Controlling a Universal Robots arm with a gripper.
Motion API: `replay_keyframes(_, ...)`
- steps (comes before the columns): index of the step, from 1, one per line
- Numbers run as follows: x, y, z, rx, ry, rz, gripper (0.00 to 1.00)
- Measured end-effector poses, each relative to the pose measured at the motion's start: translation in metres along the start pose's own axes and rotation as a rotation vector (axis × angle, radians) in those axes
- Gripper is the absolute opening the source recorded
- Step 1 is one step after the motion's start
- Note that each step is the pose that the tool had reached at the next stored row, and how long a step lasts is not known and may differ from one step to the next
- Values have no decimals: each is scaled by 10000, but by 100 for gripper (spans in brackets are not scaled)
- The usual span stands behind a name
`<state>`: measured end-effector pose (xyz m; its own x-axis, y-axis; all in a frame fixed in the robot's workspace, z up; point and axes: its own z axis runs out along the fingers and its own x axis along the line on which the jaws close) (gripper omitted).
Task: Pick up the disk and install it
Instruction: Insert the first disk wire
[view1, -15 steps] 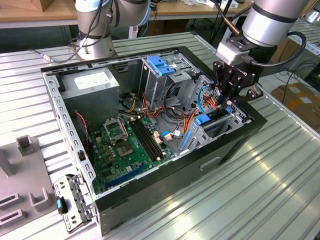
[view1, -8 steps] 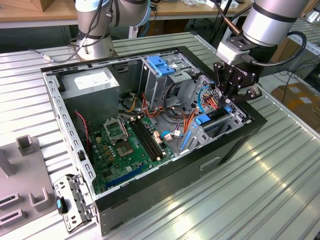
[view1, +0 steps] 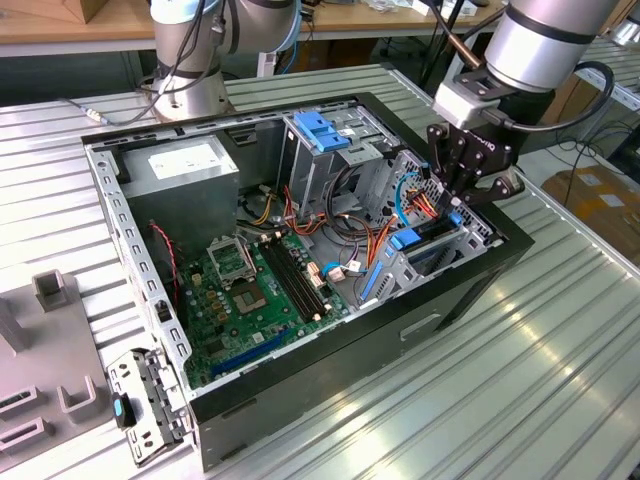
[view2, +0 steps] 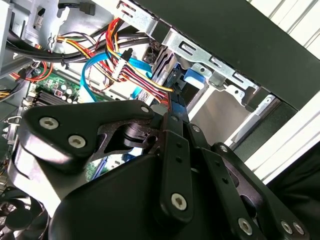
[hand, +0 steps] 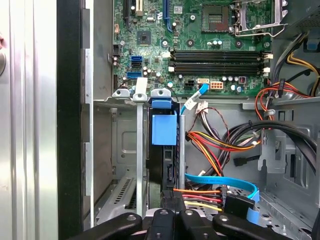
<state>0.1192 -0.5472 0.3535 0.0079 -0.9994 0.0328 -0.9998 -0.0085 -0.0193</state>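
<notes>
**A:** Exterior view, left to right: green motherboard (view1: 250, 290) at 9 o'clock in the open black computer case (view1: 330, 385). Grey metal drive cage (view1: 428, 258) at 3 o'clock. Black two-finger gripper (view1: 458, 205) sits right on top of the cage.

**B:** Where's the disk?

**A:** Flat black disk with bright blue rails and end tab (view1: 410, 239). It's standing on edge in the cage slot, partly in. The gripper looks shut at its near end, fingers drawn together.

**B:** So the step is seating it. Any tips?

**A:** My read is to keep the disk square to the slot walls and push straight along them with no twist. Watch the red-and-yellow wire bundle (hand: 210, 145) and the flat blue cable (hand: 225, 181) just beside the slot, since either could snag.

**B:** What do the views add?

**A:** The first wrist view looks straight down the slot. The disk's blue tab (hand: 164, 129) sits between the cage walls at 12 o'clock from the gripper (hand: 172, 214), so alignment shows there. The second wrist view gives the gripper (view2: 172, 117) side-on, with wires crowding at 10 o'clock. The exterior view places the cage within the whole case.
</notes>
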Motion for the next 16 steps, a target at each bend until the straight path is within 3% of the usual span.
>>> replay_keyframes(6, 0, 0, -6, 0, -1, 0, 11)
replay_keyframes(10, 2, 1, -58, 0, -12, 0, 11)
replay_keyframes(16, 2, 2, -63, 0, -19, 0, 11)
